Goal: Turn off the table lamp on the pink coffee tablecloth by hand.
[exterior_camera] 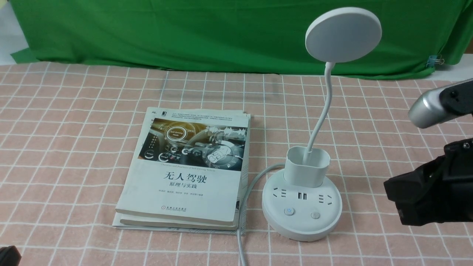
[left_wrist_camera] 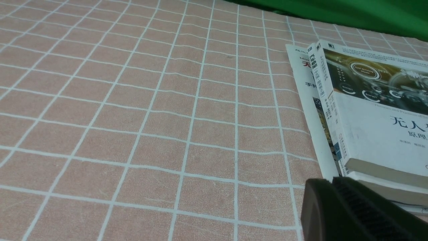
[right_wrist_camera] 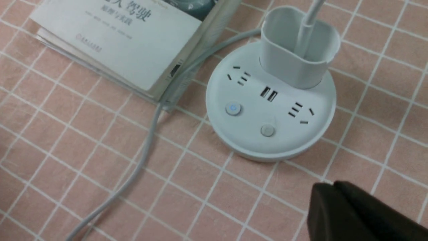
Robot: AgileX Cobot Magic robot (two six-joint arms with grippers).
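Note:
The white table lamp (exterior_camera: 302,199) stands on the pink coffee tablecloth (exterior_camera: 74,122), right of centre. Its round base carries sockets, a left button with a blue mark (exterior_camera: 289,211) and a plain right button (exterior_camera: 315,215). The disc head (exterior_camera: 343,34) shows its pale light panel, and it is not lit. The base also shows in the right wrist view (right_wrist_camera: 271,103). My right gripper (right_wrist_camera: 331,185) is shut and empty, hovering off the base's right side, apart from it; it shows in the front view (exterior_camera: 391,192). My left gripper (left_wrist_camera: 329,182) is shut and empty near the books' corner.
Two stacked white books (exterior_camera: 192,170) lie left of the lamp, also in the left wrist view (left_wrist_camera: 367,110). The lamp's grey cord (exterior_camera: 242,229) runs along the books' right edge to the table front. A green cloth backdrop (exterior_camera: 184,29) hangs behind.

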